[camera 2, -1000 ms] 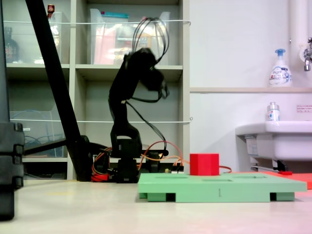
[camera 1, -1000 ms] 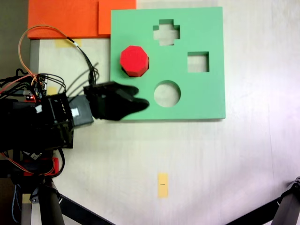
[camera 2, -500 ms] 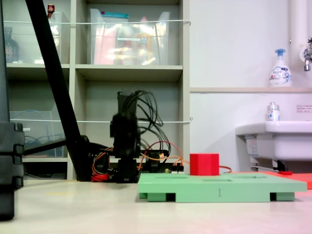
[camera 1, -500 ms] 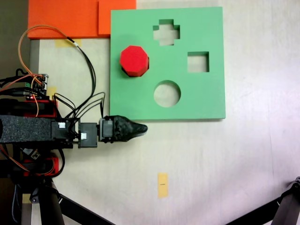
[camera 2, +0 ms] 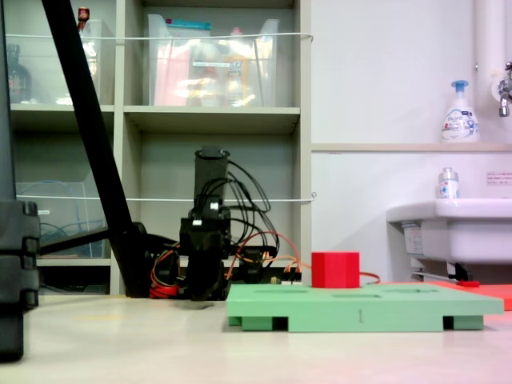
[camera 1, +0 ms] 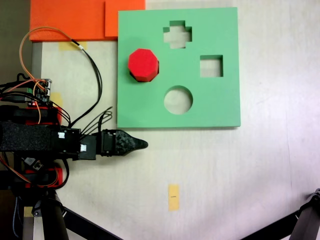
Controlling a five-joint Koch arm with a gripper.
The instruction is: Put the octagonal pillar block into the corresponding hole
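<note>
The red octagonal pillar block [camera 1: 143, 64] stands upright on the left part of the green board [camera 1: 220, 105]. It covers the eight-sided cutout, with only a thin dark gap showing at its edge. In the low fixed view the block [camera 2: 335, 270] rises well above the board [camera 2: 360, 306]. My gripper [camera 1: 142, 144] lies low over the table, off the board's lower left corner and apart from the block. It points right as a single tapered tip, so its jaws cannot be told apart. Seen head-on, the gripper [camera 2: 205, 276] is a dark mass.
The board also has a cross cutout [camera 1: 177, 34], a square cutout [camera 1: 211, 66] and a round cutout [camera 1: 178, 100]. Orange foam sheets [camera 1: 75, 20] lie at the top left. A yellow tape mark [camera 1: 173, 197] is on the table, and loose wires [camera 1: 92, 65] run by the arm's base.
The arm came down from its raised pose and folded low. The gripper swung off the board's edge and drew back toward the base. The red block has not moved.
</note>
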